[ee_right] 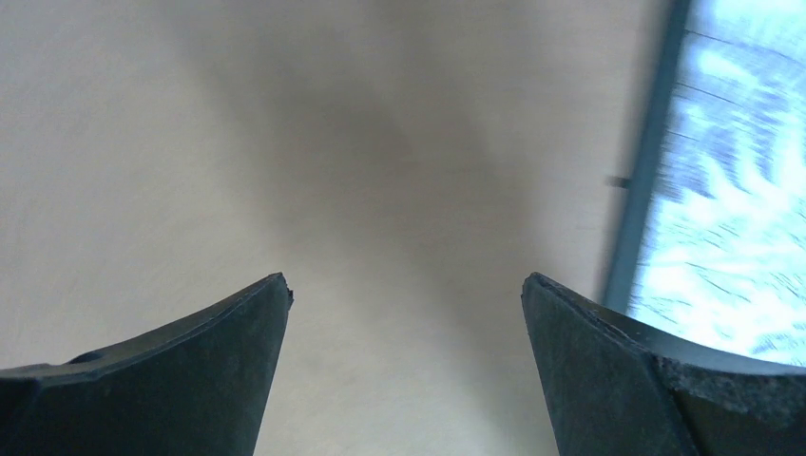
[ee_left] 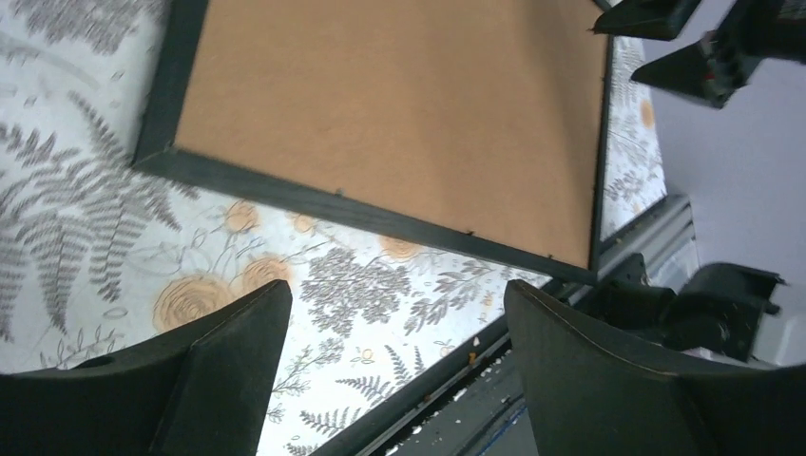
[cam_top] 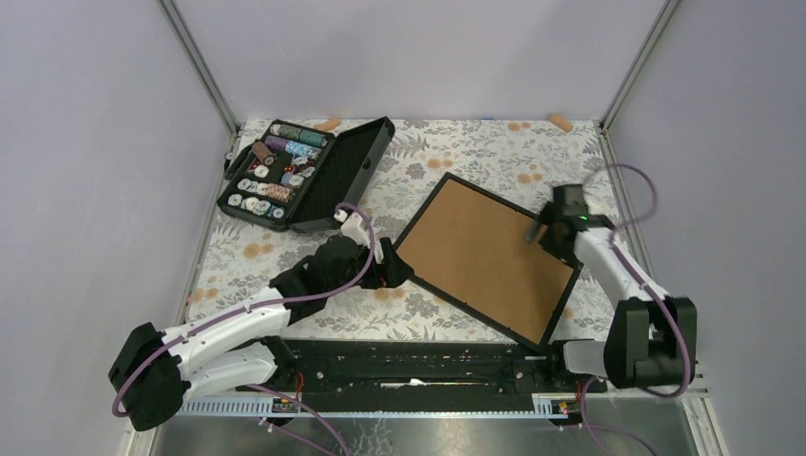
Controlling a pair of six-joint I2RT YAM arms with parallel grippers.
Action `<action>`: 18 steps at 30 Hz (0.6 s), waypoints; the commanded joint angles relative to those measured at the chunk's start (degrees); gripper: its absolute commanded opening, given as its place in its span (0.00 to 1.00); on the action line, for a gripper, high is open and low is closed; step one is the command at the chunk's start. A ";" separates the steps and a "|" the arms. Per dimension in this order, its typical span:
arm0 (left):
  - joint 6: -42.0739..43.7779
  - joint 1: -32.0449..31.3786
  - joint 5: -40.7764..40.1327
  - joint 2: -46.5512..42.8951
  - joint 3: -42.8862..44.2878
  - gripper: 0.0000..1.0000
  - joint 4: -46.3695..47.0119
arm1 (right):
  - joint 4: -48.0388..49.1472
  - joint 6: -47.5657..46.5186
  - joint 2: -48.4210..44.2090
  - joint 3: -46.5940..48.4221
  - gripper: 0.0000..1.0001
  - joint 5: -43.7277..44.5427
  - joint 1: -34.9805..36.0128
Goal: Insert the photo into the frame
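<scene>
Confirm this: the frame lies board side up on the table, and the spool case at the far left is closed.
The spool case is open, its spools showing; the top view shows it. The frame does lie board side up on the table.
</scene>
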 commanded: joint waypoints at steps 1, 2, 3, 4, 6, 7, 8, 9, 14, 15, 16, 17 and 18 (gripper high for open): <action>9.04 -0.11 5.30 -1.12 7.81 0.88 -5.12 | 2.94 6.65 -6.95 -7.99 1.00 -3.64 -14.52; 10.08 -0.09 5.97 -1.01 9.03 0.89 -5.97 | 2.77 7.25 -7.54 -8.80 1.00 -3.39 -17.28; 10.97 -0.06 6.43 -0.92 10.21 0.89 -6.72 | 2.70 7.48 -7.96 -9.40 1.00 -3.19 -19.48; 11.78 0.02 6.76 -0.94 11.18 0.89 -7.37 | 2.68 7.53 -8.11 -9.94 1.00 -2.69 -21.65; 13.13 0.07 6.75 -1.21 12.77 0.89 -8.59 | 2.87 8.17 -7.68 -10.75 0.97 -0.75 -24.95; 13.73 0.19 6.50 -1.29 13.22 0.90 -9.16 | 3.01 8.21 -6.81 -11.03 0.94 -0.62 -26.78; 14.29 0.34 6.44 -1.41 13.58 0.90 -9.56 | 3.67 7.84 -6.15 -11.00 0.93 -0.81 -27.27; 14.84 0.45 6.39 -1.46 13.96 0.91 -10.07 | 4.27 7.18 -4.89 -10.63 0.91 -1.01 -27.68; 15.71 0.89 5.87 -1.69 15.70 0.92 -12.90 | 8.27 0.02 5.18 -6.27 0.74 -3.61 -27.84; 15.73 0.90 5.86 -1.78 15.81 0.92 -13.35 | 9.15 -1.57 7.38 -5.05 0.70 -4.88 -27.84; 15.69 0.98 5.85 -1.90 15.83 0.92 -13.68 | 9.41 -3.32 9.98 -3.47 0.56 -6.19 -27.84; 15.54 1.02 5.93 -1.97 15.77 0.92 -13.89 | 9.26 -4.87 12.32 -1.32 0.38 -7.70 -27.80; 15.32 1.15 6.11 -1.87 15.64 0.92 -14.04 | 8.97 -6.02 14.53 0.47 0.27 -8.62 -27.84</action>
